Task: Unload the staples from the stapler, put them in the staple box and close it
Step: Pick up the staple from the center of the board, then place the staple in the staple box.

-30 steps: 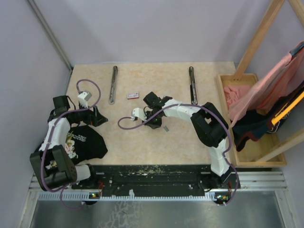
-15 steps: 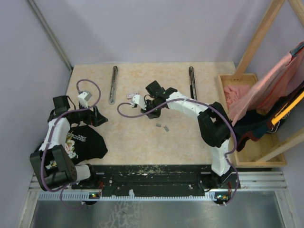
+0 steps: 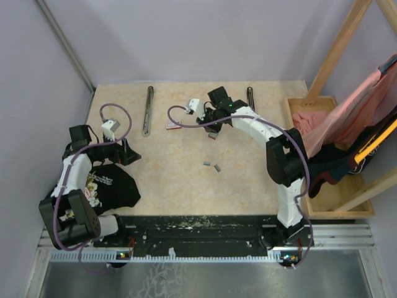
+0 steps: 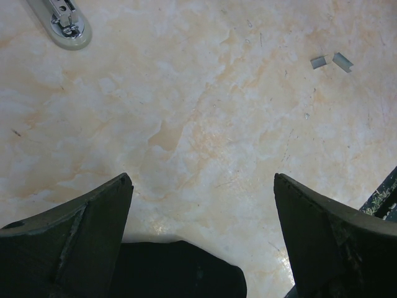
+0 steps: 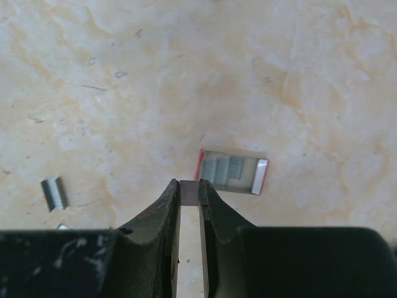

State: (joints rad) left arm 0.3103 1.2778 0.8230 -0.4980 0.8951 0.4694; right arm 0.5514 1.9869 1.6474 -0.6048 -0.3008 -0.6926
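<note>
My right gripper (image 5: 189,186) is shut on a small grey block of staples (image 5: 190,189), pinched at its fingertips. It hovers just short of a small red-and-white box (image 5: 231,171) that has grey staples inside. In the top view this gripper (image 3: 208,124) is at the back middle of the table, just behind the box (image 3: 173,125). Two loose staples (image 3: 205,164) (image 3: 217,167) lie mid-table. One long stapler (image 3: 147,110) lies at the back left, another stapler (image 3: 250,110) at the back right. My left gripper (image 4: 202,180) stands open over bare table.
A black printed cloth (image 3: 108,186) lies at the left front, under the left arm. A wooden crate (image 3: 322,155) with pink and dark fabric stands off the table's right edge. One of the two loose staples (image 5: 54,193) lies left of the right gripper's fingers.
The right arm has swung from mid-table toward the back, carrying the staple block up to the red-and-white box. Two staples still lie mid-table. The left arm has not moved.
</note>
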